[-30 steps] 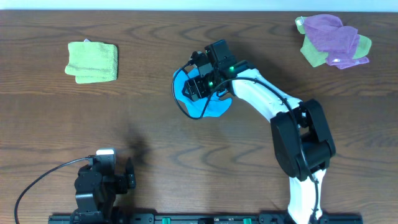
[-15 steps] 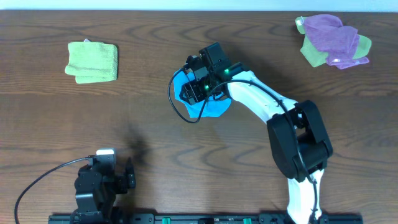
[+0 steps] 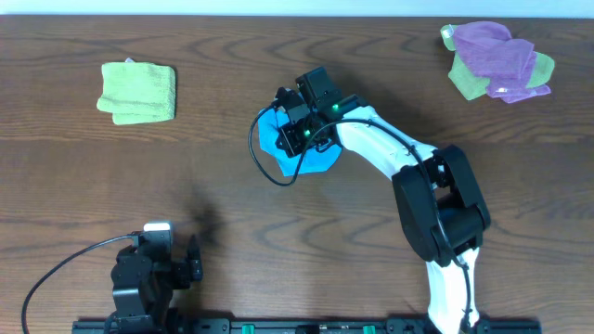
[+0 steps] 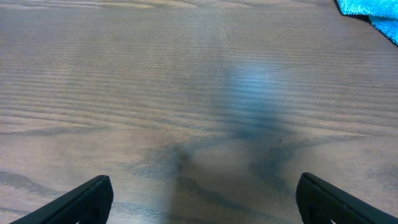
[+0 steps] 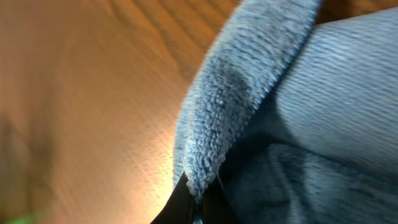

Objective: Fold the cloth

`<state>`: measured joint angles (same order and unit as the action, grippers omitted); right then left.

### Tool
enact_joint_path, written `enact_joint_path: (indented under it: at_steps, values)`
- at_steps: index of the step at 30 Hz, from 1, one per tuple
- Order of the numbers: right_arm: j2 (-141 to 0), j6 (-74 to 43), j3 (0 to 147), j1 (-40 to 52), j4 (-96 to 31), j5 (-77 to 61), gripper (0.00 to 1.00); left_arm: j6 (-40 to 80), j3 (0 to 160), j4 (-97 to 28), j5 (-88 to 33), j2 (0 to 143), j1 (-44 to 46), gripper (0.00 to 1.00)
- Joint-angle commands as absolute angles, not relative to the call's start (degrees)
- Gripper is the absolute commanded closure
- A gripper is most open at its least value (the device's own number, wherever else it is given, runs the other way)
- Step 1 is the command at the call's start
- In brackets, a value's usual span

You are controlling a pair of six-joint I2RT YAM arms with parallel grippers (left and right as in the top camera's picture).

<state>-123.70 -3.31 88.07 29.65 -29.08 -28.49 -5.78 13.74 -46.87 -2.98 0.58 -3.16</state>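
Seen from overhead, the cloth lies bunched in a small sky-blue heap near the middle of the dark wooden table, a little toward the far side. The right gripper is down on the heap's left part and hides most of it. The white right arm reaches to it from the near right edge, and a black cable loops past the cloth's left side. How the jaws stand cannot be made out from here. The left arm sits folded at the near left edge, well apart from the cloth. A folded light green cloth rests at the far left. At the far right corner a purple cloth is heaped on another green cloth.

In the left wrist view, the left gripper hangs over bare wood with its jaws spread wide, one black fingertip at each lower corner and nothing between them. A corner of the cloth shows at the top right edge.

In the right wrist view, the cloth fills the right side very close up, its looped terry pile plain to see, with wood grain to the left. The right gripper pinches a raised fold of the cloth's edge, its dark jaws pressed together on it at the bottom of the picture.
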Motion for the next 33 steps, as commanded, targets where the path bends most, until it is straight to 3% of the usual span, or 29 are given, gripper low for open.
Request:
enact_joint_path:
  at_steps: [1,18,25,33]
  values:
    - [-120.5,-2.9,89.6,31.2,-29.4,-34.0,0.99,-5.8,11.3,-49.2,-2.5,0.2,-2.9,0.05]
    - [-113.8,-3.0,89.6,43.5,-36.3,-31.7,0.99,-5.8,11.3,-49.2,-2.5,0.2,-2.9,0.05]
    - [-108.1,-2.5,89.6,41.0,-35.7,-4.4,0.99,-5.8,11.3,-49.2,-2.5,0.2,-2.9,0.05]
    - [-108.7,0.5,89.6,32.1,-32.4,4.5,0.99,-5.8,11.3,-49.2,-2.5,0.2,-2.9,0.05]
